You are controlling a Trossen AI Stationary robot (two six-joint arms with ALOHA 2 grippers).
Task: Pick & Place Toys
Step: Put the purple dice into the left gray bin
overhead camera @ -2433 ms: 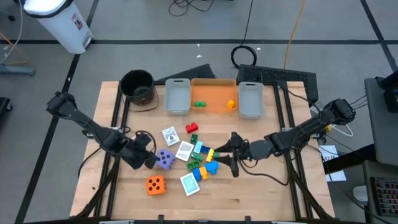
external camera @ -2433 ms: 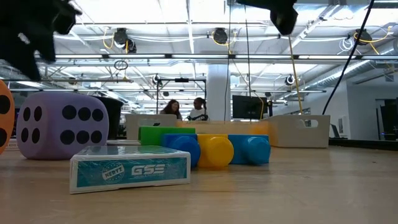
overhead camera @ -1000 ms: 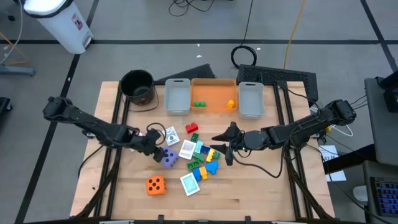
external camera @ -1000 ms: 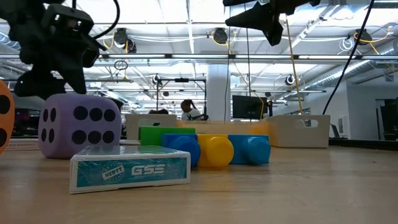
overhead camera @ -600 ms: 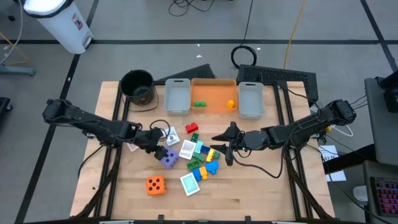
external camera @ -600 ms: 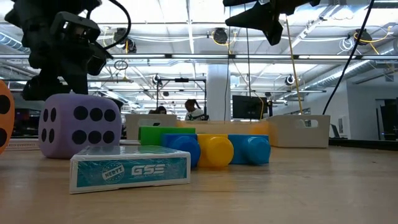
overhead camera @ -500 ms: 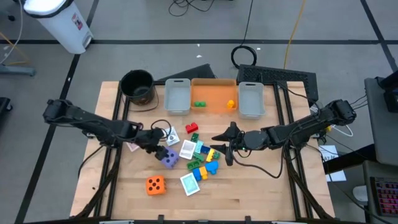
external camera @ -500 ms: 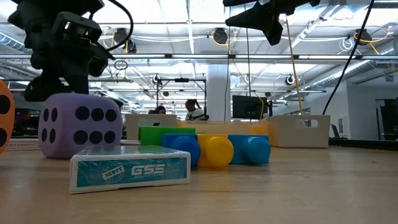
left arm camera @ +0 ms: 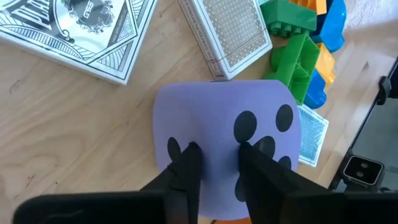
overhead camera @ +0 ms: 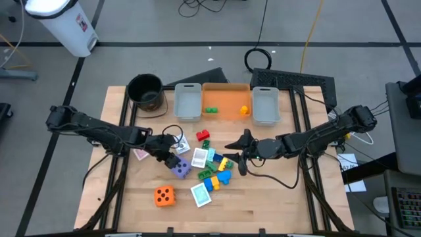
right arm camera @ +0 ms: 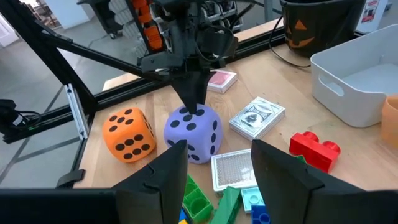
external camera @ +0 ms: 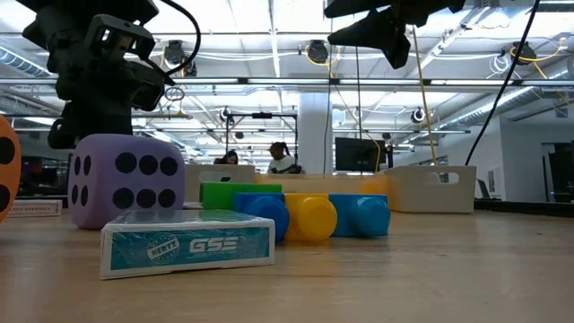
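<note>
The purple dotted die [overhead camera: 181, 169] stands on the table left of a heap of coloured bricks [overhead camera: 216, 168]. My left gripper [overhead camera: 174, 160] is over it, its fingers close together and pointing down at its top, as the left wrist view [left arm camera: 219, 152] shows. My right gripper [overhead camera: 235, 157] hangs open and empty above the right side of the bricks. The orange die [overhead camera: 164, 195] sits near the front edge, with a teal card pack [overhead camera: 200, 193] beside it. A white card pack [overhead camera: 179, 143], a patterned one [overhead camera: 197, 158] and a pink one [overhead camera: 140, 154] lie flat. My left gripper sets its nearly closed fingertips [left arm camera: 189, 155] on the purple die's top face [left arm camera: 217, 134], toward the side nearest its arm. The fingers slant down from the table's left, seen as one point [right arm camera: 196, 107] from the right wrist. The die stands on the table.
Two grey bins [overhead camera: 187, 102] [overhead camera: 266, 105] flank an orange bin [overhead camera: 226, 93] at the far edge; the orange bin holds a green brick and a yellow duck. A black pot [overhead camera: 145, 92] stands far left. A red brick [overhead camera: 202, 135] lies apart. Bare wood lies along the front and right.
My left gripper has gone toward the table's right edge and a little toward the far edge, ending over the purple die. The die has slid a short way right toward the bricks and turned slightly on the table. The right arm has moved a short way.
</note>
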